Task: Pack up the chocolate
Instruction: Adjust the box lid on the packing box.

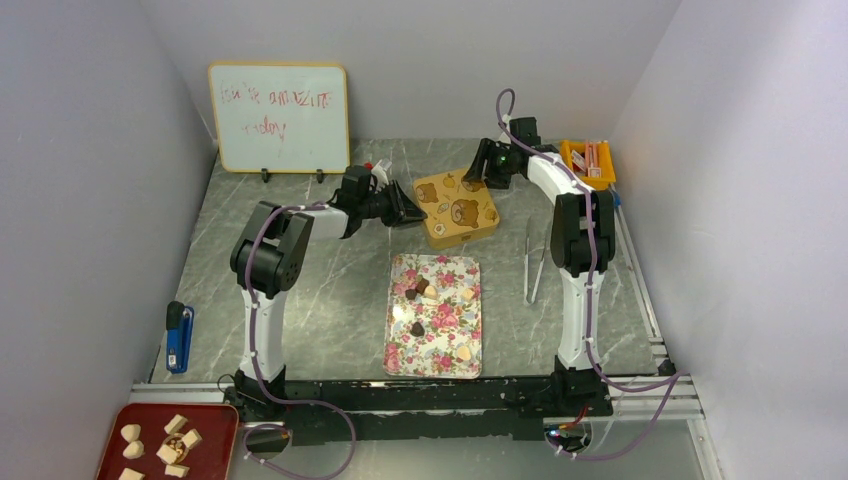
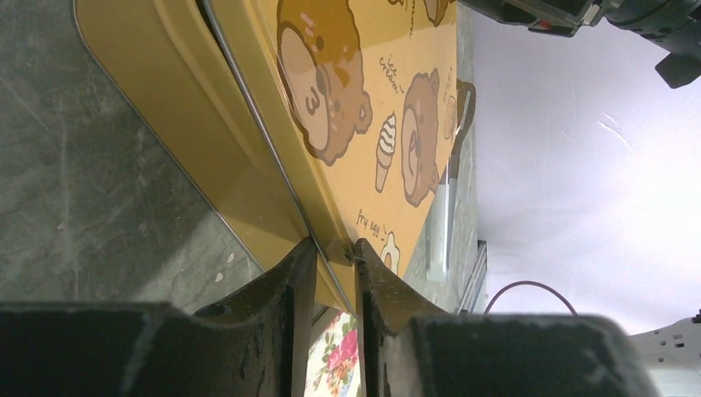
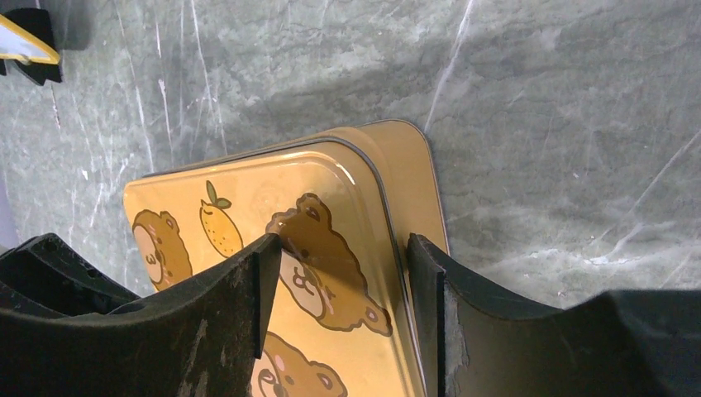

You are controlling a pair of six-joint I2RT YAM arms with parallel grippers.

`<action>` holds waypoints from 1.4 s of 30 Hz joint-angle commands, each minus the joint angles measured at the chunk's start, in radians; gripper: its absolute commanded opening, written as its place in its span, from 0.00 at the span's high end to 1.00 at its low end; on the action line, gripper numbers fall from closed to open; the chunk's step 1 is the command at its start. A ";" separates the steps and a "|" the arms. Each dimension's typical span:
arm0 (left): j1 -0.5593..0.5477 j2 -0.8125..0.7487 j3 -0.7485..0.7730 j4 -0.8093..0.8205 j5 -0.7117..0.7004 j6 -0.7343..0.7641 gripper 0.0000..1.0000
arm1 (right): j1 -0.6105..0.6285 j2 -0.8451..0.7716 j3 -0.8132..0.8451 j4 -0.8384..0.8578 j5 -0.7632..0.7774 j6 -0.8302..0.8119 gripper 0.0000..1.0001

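The chocolate (image 1: 417, 328) is on a floral tray (image 1: 404, 350) in the middle of the table (image 1: 320, 290). It is a few small pieces, some dark brown and some cream. Most of them are in the half of the tray that is far from the arm bases, and one cream piece is near the corner at 5 o'clock. No piece is between any fingers.

Seen from above, the tray is at 6 o'clock from a yellow tin (image 1: 457, 208) with bear drawings. Both arms are at this tin, so the chocolate is well apart from them. It is at about 6 o'clock from the left fingers (image 2: 289, 306) and at about 7 o'clock from the right fingers (image 3: 240, 289).

The left fingers are narrow. They pinch the edge of the yellow tin on its 9 o'clock side, and the thin rim of the lid runs into the small gap between them. In the left wrist view a bit of the floral tray shows low between these fingers.

The right fingers stand wide at the 1 o'clock corner of the tin. One is over the bear print and the other is outside the rim. Whether they touch the tin, I cannot tell.

A pair of tweezers (image 1: 535, 265) lies at 3 o'clock from the tray. A whiteboard (image 1: 279, 118) stands at 11 o'clock. A red tray (image 1: 215, 420) with pale chunks (image 1: 175, 452) is at 7 o'clock, near the left arm base.
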 commanded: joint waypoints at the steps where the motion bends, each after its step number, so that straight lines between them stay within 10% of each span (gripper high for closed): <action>1: -0.023 -0.033 0.054 0.029 -0.019 0.026 0.72 | 0.038 -0.020 0.055 -0.081 -0.074 -0.006 0.39; 42: -0.022 -0.014 0.068 -0.092 -0.055 0.082 0.52 | 0.030 0.105 0.182 -0.125 -0.139 -0.041 0.36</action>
